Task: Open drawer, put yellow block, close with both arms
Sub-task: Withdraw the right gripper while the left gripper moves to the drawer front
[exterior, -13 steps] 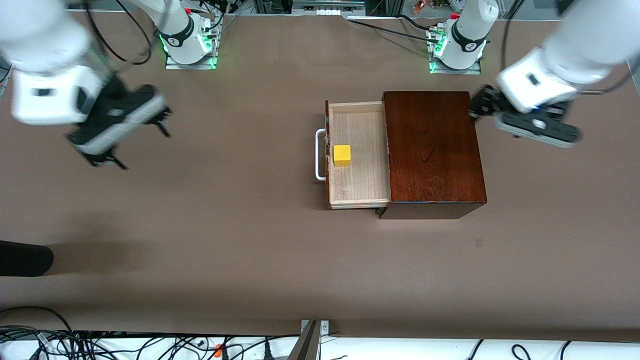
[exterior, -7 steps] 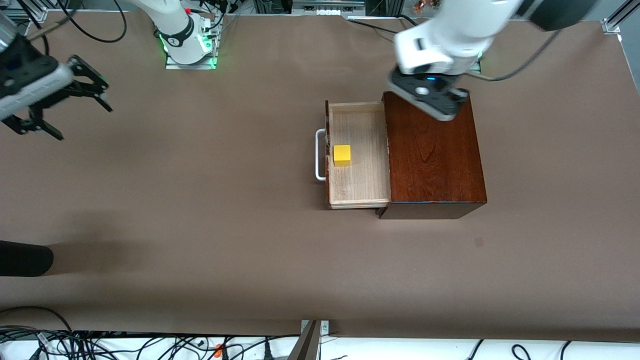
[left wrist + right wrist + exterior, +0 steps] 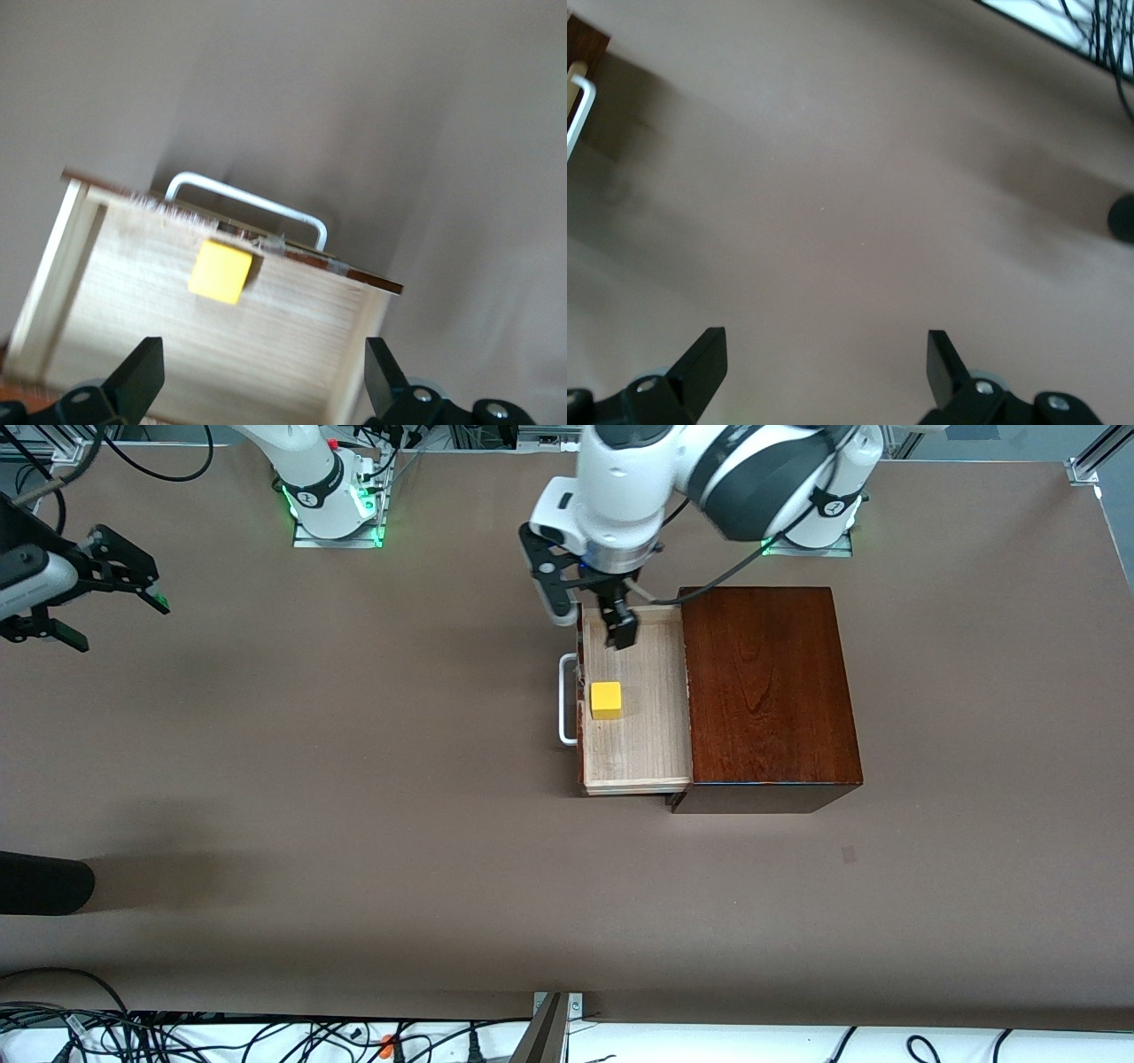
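Observation:
The drawer (image 3: 638,735) of pale wood stands pulled out of the mahogany box (image 3: 766,691) toward the right arm's end of the table. Its white handle (image 3: 564,700) faces that way. The yellow block (image 3: 606,700) lies in the tray just inside the drawer front, also seen as the yellow block (image 3: 220,272) beside the handle (image 3: 248,199). My left gripper (image 3: 589,622) hangs open over the tray, holding nothing; the left wrist view shows the left gripper (image 3: 261,376) above the tray floor (image 3: 221,345). My right gripper (image 3: 126,630) waits open over the bare table at the right arm's end, the right gripper (image 3: 824,361) empty.
A black rounded object (image 3: 44,881) lies at the table's edge at the right arm's end, nearer to the front camera. Cables (image 3: 177,1032) run along the near edge. The two arm bases (image 3: 332,500) stand along the table's edge farthest from the camera.
My left arm has swung from beside the box, across its top, to over the open drawer. My right gripper has drawn back toward its end of the table. Drawer and block have not moved.

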Tool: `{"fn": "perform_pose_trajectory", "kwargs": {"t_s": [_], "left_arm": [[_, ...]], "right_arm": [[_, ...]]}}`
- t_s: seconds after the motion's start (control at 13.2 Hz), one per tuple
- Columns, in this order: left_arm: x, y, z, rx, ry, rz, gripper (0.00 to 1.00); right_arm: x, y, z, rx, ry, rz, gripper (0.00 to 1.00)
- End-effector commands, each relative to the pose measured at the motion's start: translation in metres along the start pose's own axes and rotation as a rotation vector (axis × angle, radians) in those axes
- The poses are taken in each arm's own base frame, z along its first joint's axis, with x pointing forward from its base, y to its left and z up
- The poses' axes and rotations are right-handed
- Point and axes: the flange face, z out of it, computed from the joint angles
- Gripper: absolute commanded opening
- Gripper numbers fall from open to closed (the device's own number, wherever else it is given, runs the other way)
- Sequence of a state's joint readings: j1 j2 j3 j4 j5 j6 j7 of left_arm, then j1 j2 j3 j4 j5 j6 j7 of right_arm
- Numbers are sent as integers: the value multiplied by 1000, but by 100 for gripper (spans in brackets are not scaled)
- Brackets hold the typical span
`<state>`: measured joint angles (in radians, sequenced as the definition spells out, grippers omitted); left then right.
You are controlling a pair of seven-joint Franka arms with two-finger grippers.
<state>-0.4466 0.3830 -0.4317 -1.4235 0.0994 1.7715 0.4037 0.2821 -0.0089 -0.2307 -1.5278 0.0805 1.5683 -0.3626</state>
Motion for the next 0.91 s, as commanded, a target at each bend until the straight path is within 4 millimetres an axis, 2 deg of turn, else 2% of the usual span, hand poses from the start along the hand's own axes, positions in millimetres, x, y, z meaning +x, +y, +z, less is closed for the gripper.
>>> {"fn": "perform_pose_trajectory", "kwargs": {"t_s": [0.0, 0.15, 0.45, 0.61, 0.68, 0.83], "left_arm": [[35, 14, 39, 63, -35, 210, 100], [50, 26, 76, 75, -67, 260, 100], [59, 13, 135, 82, -93, 282, 100], [60, 9, 157, 124, -141, 317, 100], [60, 7, 167, 122, -148, 315, 100], [61, 6, 173, 125, -138, 316, 100]], "right_arm": [[-2, -9, 3, 3, -4, 183, 100], [-1, -10, 15, 3, -28, 278, 100], [2, -8, 14, -15, -15, 447, 100], [4, -17, 13, -64, -26, 440, 100], [5, -20, 7, -97, -20, 426, 100], [2, -18, 1, -102, -28, 432, 100]]}}
